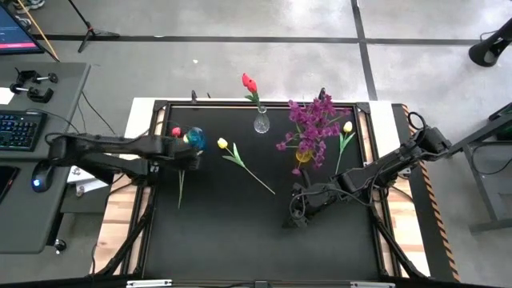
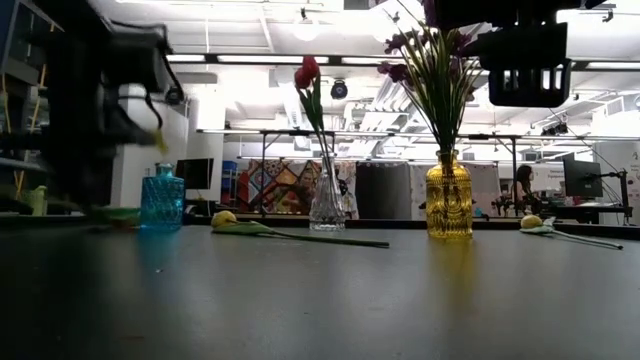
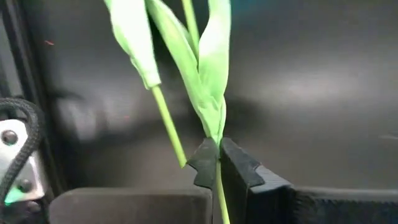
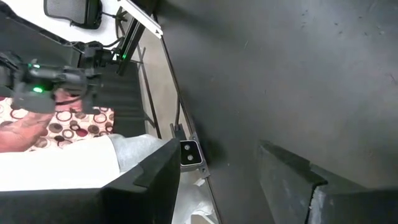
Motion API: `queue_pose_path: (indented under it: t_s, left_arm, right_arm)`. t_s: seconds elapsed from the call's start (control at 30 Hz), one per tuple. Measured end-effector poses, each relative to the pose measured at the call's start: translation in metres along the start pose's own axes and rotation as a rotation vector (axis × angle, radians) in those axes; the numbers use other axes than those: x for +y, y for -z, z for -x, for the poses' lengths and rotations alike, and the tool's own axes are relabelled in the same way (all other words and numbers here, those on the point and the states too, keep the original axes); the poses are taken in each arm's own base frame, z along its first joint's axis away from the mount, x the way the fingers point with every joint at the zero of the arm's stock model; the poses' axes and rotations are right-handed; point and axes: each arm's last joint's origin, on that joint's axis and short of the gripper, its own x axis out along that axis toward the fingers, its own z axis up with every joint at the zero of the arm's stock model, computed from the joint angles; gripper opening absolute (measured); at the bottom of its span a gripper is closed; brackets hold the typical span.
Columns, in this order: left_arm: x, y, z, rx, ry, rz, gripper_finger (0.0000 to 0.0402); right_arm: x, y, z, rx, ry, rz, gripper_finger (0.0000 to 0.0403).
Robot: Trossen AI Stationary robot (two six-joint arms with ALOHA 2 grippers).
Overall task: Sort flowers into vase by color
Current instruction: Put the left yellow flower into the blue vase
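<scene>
My left gripper (image 1: 186,160) stands beside the blue vase (image 1: 196,141), shut on a green flower stem (image 3: 217,149). A red flower head (image 1: 176,132) shows next to that vase. A clear vase (image 1: 262,122) holds a red tulip (image 1: 249,82). An amber vase (image 1: 302,157) holds purple sprigs (image 1: 314,122). One yellow tulip (image 1: 222,144) lies on the mat at mid-table, and another (image 1: 347,126) lies right of the amber vase. My right gripper (image 1: 298,214) hovers open over the mat, near the amber vase. My left gripper pinches the green stem (image 3: 218,180) between its two fingertips, just below where the long leaves (image 3: 211,68) join it. The fingers come from above, pointing down, and lie on either side of the stem. A second stem (image 3: 166,124) runs beside it, outside the fingers.
The black mat (image 1: 240,240) is bare toward its near edge. A desk with a keyboard (image 1: 20,128) and mouse stands beyond the table's left edge. Cables trail by the right arm (image 1: 416,148).
</scene>
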Motion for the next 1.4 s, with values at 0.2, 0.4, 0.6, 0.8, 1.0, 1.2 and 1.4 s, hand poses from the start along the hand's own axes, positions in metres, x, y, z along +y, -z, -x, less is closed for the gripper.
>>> queue_pose_path:
  t_s: [0.2, 0.4, 0.6, 0.8, 1.0, 1.2, 1.4]
  left_arm:
    - [0.015, 0.002, 0.030, -0.063, 0.218, 0.046, 0.0000]
    - [0.030, 0.005, 0.060, -0.081, 0.441, 0.021, 0.0000]
    - [0.045, 0.008, 0.077, -0.091, 0.595, 0.022, 0.0000]
    - [0.054, 0.008, 0.093, -0.138, 0.696, 0.003, 0.0000]
    - [0.055, 0.005, 0.115, -0.177, 0.810, -0.067, 0.0000]
    - [0.059, 0.003, 0.137, -0.196, 0.887, -0.134, 0.0000]
    - [0.057, 0.003, 0.133, -0.180, 0.857, -0.153, 0.0000]
  right_arm:
    - [-0.001, -0.002, 0.000, -0.017, 0.007, 0.002, 0.0193]
    - [-0.003, -0.006, 0.001, -0.029, 0.012, -0.004, 0.0193]
    - [-0.003, -0.007, 0.001, -0.034, 0.014, 0.002, 0.0193]
    - [-0.003, -0.007, 0.001, -0.036, 0.014, 0.005, 0.0193]
    - [-0.003, -0.007, 0.001, -0.036, 0.014, 0.002, 0.0193]
    - [-0.003, -0.007, 0.001, -0.036, 0.014, 0.006, 0.0193]
    - [-0.003, -0.007, 0.001, -0.038, 0.015, 0.008, 0.0193]
